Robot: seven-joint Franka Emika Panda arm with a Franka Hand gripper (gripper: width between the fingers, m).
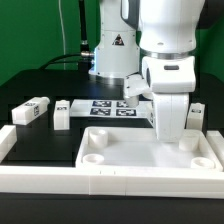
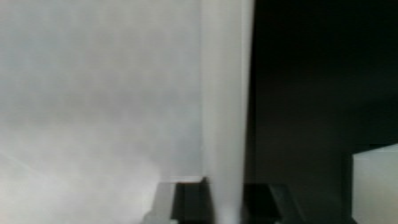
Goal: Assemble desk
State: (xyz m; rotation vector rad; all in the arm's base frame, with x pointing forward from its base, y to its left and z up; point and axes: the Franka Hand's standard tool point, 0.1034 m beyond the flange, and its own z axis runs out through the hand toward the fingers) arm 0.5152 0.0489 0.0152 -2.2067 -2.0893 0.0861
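Rail (image 1: 50,180) up front, tabletop (image 1: 140,156) behind it. The gripper (image 1: 168,100) is clamped on the tabletop's far rim.

Marker board (image 1: 108,106) flat on black table (image 1: 45,150), w/ white border rail (image 1: 40,172) at edge.

Gripper (image 1: 168,103) was closed on tabletop's far rim. One leg (image 1: 197,117) stood just beside gripper; two loose legs (image 1: 33,112) lay well apart from it.
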